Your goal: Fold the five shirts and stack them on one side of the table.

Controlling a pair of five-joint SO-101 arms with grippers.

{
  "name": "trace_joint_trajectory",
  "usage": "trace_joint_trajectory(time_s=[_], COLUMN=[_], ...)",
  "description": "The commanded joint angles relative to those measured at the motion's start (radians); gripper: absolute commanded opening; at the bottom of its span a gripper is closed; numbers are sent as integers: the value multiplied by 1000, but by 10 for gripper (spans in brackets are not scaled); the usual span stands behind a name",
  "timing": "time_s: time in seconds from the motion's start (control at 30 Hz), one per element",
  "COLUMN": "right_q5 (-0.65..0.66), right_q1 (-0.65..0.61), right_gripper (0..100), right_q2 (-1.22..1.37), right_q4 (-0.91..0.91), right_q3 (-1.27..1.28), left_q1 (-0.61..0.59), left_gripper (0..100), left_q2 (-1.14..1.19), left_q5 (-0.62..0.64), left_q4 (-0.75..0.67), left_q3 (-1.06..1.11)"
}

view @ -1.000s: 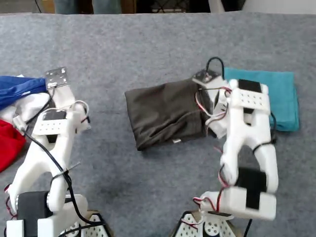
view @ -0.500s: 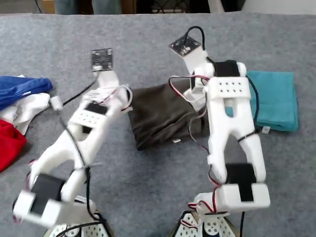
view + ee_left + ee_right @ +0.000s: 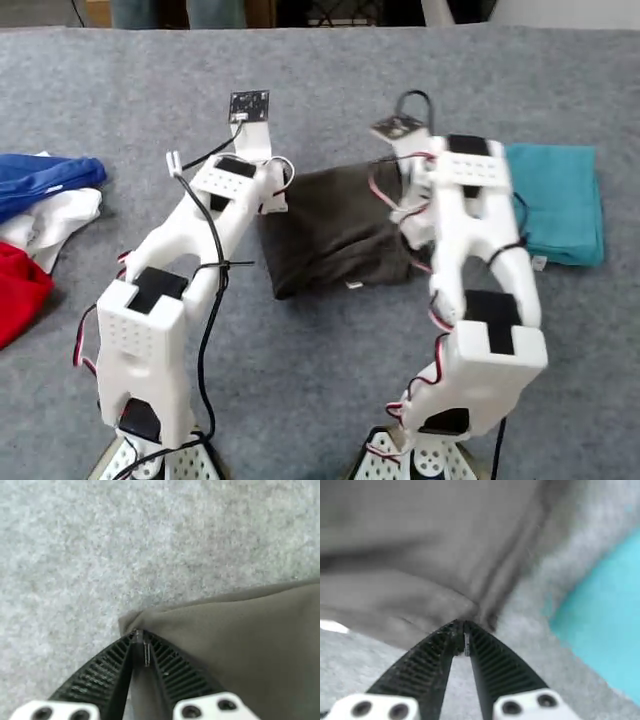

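Mid-table, left gripper (image 3: 141,644) rests empty on the dark brown shirt (image 3: 335,230) at its far corner, right gripper (image 3: 464,632) moves empty over its edge nearest the folded teal shirt (image 3: 560,205); best grip and lift both evenly, cloth taut, so the fold lands square.

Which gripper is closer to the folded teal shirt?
Right. The right gripper is over the dark brown shirt at the edge beside the folded teal shirt; the left gripper only touches its opposite corner.

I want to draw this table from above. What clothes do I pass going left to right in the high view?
pile of blue, white and red shirts → dark brown shirt → folded teal shirt
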Motion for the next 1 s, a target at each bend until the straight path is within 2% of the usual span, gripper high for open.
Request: trace_joint_trajectory(time_s=[0.0,0.1,0.2,0.47,0.63,0.77,0.87,0.97], right_q5=[66,100,98,-20,-78,-84,-77,-11], right_q1=[97,129,115,-60,-117,-110,-48,51], right_gripper=[15,15,15,15,15,15,15,15], right_q2=[-5,-12,-54,-171,-122,-64,4,85], right_q4=[-46,-69,2,123,40,-61,-140,-183], right_q3=[31,48,-2,-107,-12,73,113,113], left_q1=[16,35,36,31,28,28,28,28], left_gripper=[28,28,28,28,28,28,28,28], left_q2=[3,3,3,3,3,3,3,3], left_q5=[-57,-86,-84,-84,-84,-84,-84,-84], left_q4=[8,12,14,55,55,55,55,55], left_q3=[-50,-50,-50,-61,-61,-61,-61,-61])
